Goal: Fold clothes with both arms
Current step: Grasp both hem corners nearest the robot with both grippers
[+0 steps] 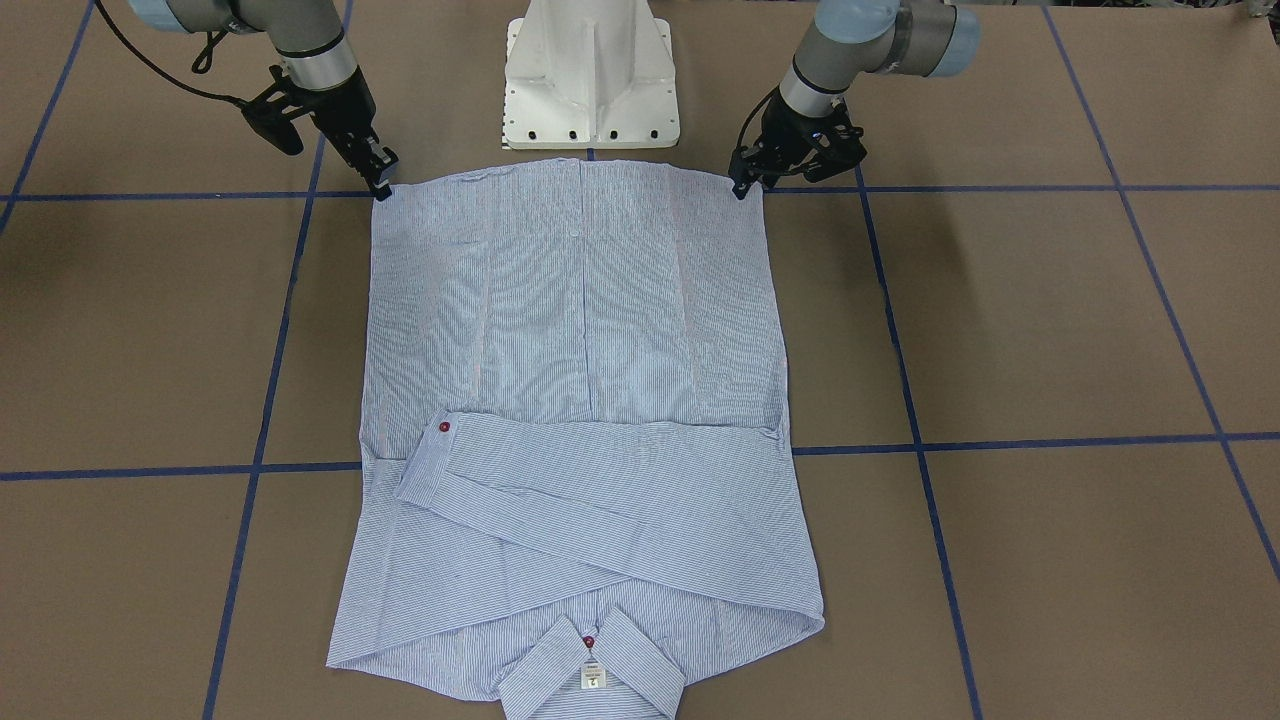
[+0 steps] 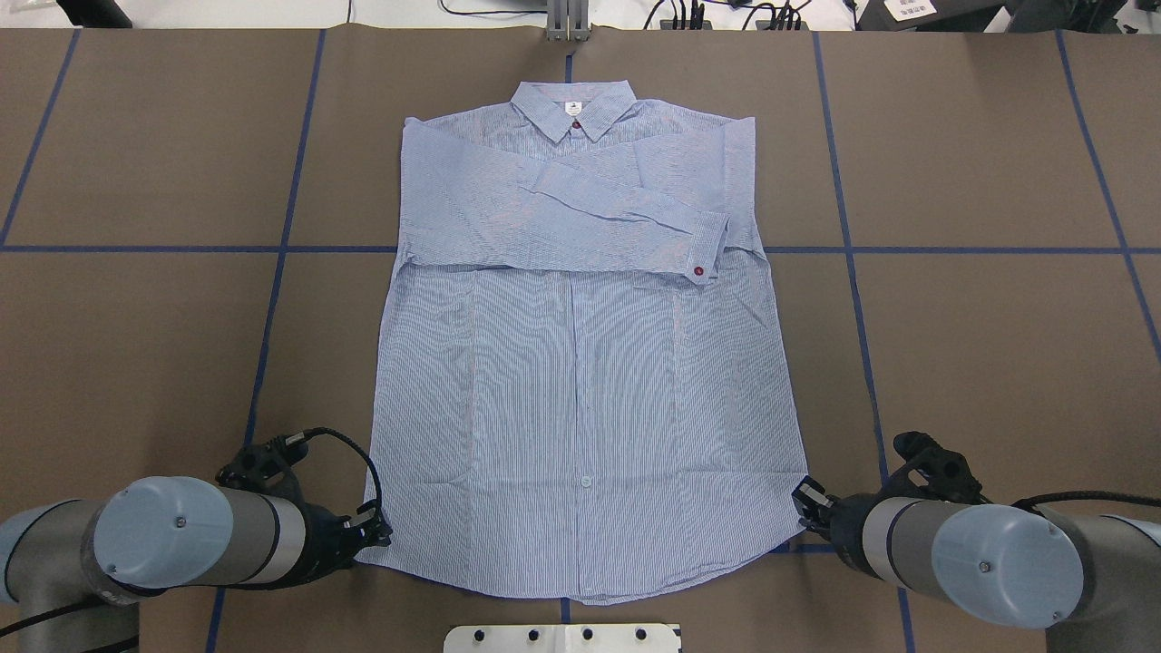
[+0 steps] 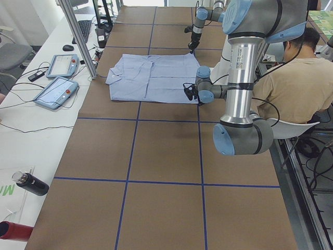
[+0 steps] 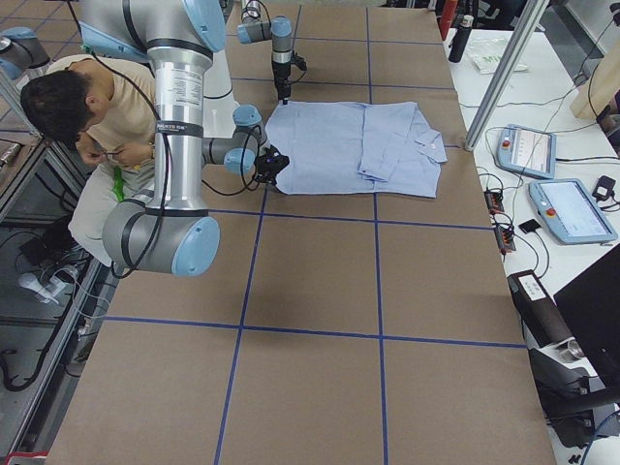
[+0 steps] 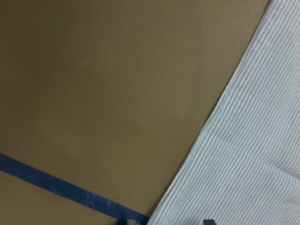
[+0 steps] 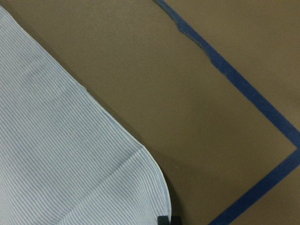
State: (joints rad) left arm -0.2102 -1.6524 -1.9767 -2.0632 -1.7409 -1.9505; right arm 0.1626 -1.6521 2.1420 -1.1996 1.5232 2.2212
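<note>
Shirt (image 2: 580, 381) flat on brown table (image 2: 980, 345), blue tape grid (image 2: 952, 248), seated person (image 3: 291, 78)

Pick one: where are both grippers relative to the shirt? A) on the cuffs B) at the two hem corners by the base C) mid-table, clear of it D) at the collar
B: left gripper and right gripper each sit at a hem corner of the shirt beside the pedestal; the collar lies at the far end.

Blue-and-white striped shirt (image 1: 590, 330), brown blue-taped table (image 1: 1050, 330)
</note>
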